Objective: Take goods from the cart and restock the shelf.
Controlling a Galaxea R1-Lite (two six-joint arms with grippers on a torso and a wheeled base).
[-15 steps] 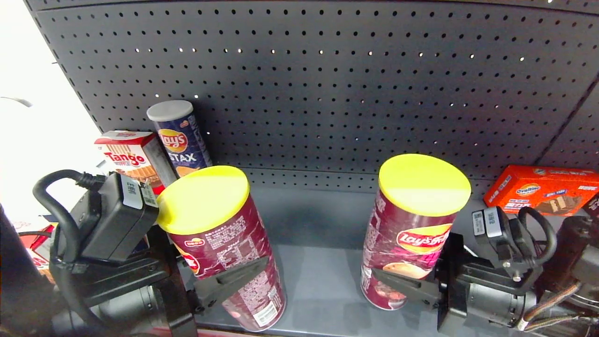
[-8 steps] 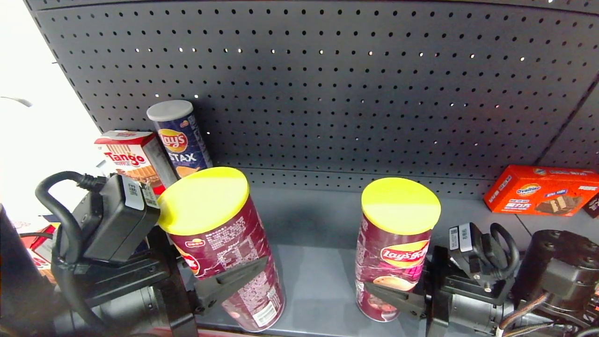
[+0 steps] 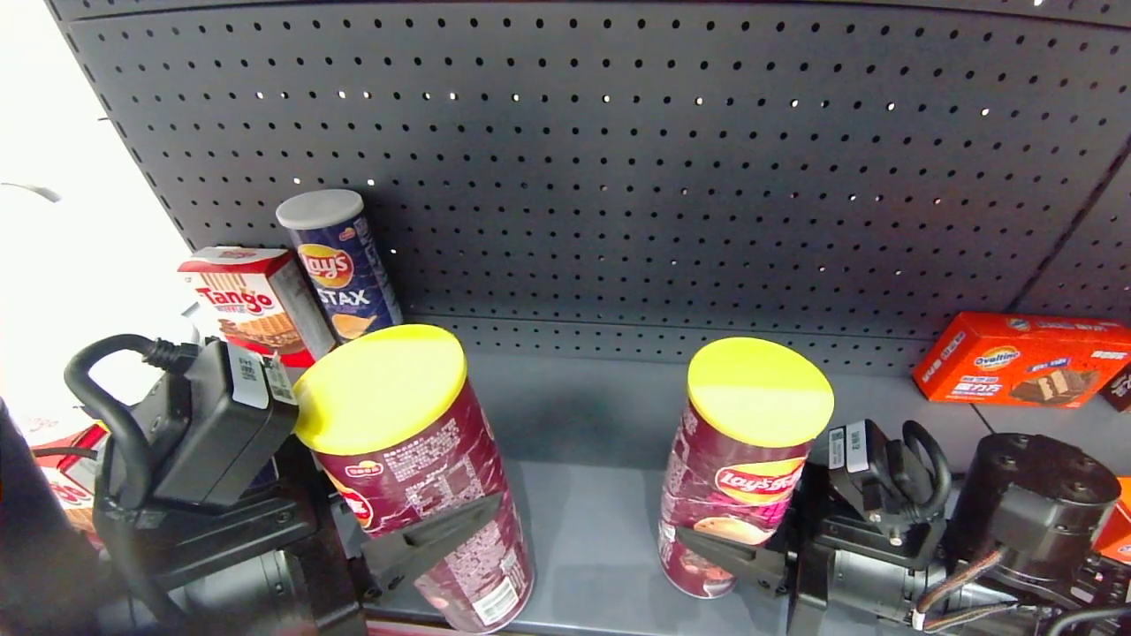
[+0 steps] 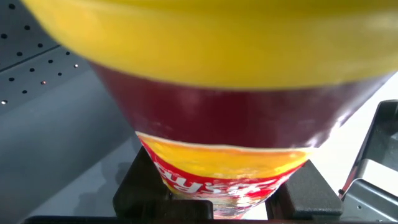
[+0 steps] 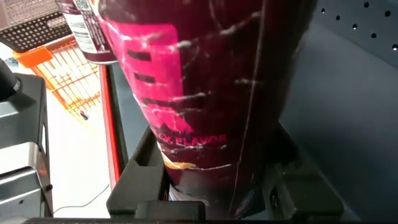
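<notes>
Since the earlier frame the right can (image 3: 742, 477) has come down and a little to the left, toward the lower middle of the frame, and the right gripper (image 3: 720, 555) has come with it. The left can (image 3: 415, 459) has sunk only slightly.

At the left a red and white wafer box (image 3: 252, 296) stands on the shelf (image 3: 592, 512). A blue can (image 3: 340, 265) with a grey lid is just beside it, against the pegboard (image 3: 618, 177). In front of them, at lower left, the left gripper (image 3: 424, 534) is closed around the left can, a maroon tube with a yellow lid. This can is tilted with its top toward the left, and its base is at the front edge of the shelf.

Right of centre the right gripper clamps the lower part of the right can, which is nearly upright and low over the shelf. Whether it touches the board cannot be told. At the far right an orange box (image 3: 1016, 358) lies flat on the shelf.
</notes>
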